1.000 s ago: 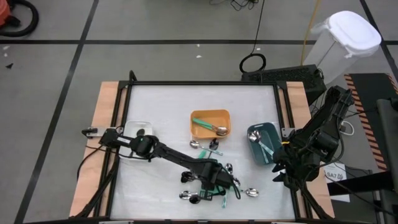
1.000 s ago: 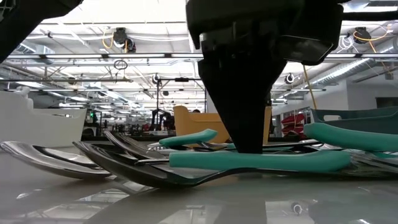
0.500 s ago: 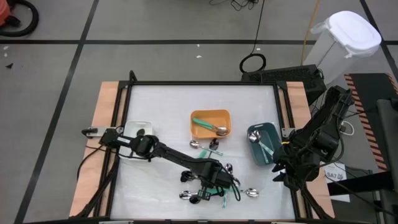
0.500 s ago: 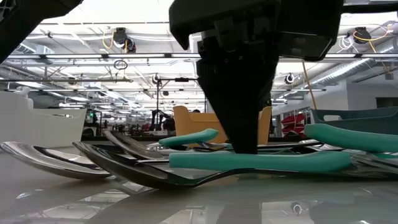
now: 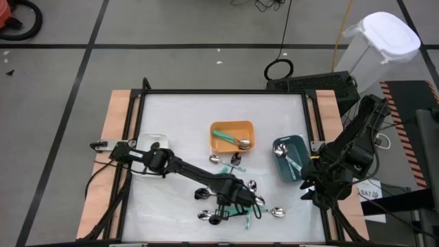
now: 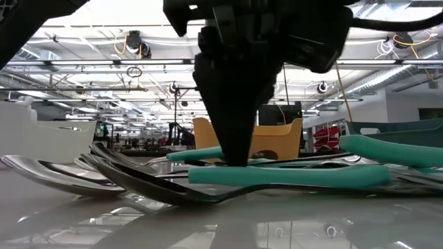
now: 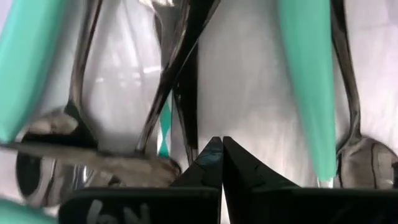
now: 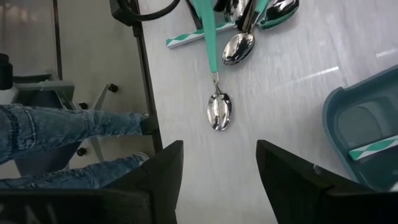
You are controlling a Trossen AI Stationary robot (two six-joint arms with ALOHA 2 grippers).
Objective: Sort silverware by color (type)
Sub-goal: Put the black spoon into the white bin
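Note:
The silverware lies in a loose pile (image 5: 236, 202) near the table's front edge: silver spoons with teal-green handles (image 6: 291, 178) or black ones. My left gripper (image 5: 232, 195) points straight down into the pile and is shut. In the left wrist view its fingertips (image 7: 221, 146) meet with nothing showing between them. A thin black handle (image 7: 185, 106) runs close beside one finger. A single spoon (image 8: 219, 111) lies apart on the pile's right. My right gripper (image 8: 217, 186) hangs open just inside the table's right edge. My left gripper has its shut fingertips (image 6: 234, 158) down among the utensils, coming from above. A thin black handle (image 7: 189, 134) passes right alongside one finger. I cannot tell whether the fingers touch or pinch it, since the tips hide that spot.
An orange bin (image 5: 232, 123) behind the pile holds a teal-handled spoon. A dark teal bin (image 5: 302, 140) at the right holds utensils, and a white bin (image 5: 152, 140) stands at the left. A person's legs in jeans (image 8: 68, 124) stand beside the table's frame.
In the low view my left gripper has shifted toward the table's left and tipped a little. The silver spoons at the pile's left side have been nudged leftward with it. The long teal handle in front has stayed put.

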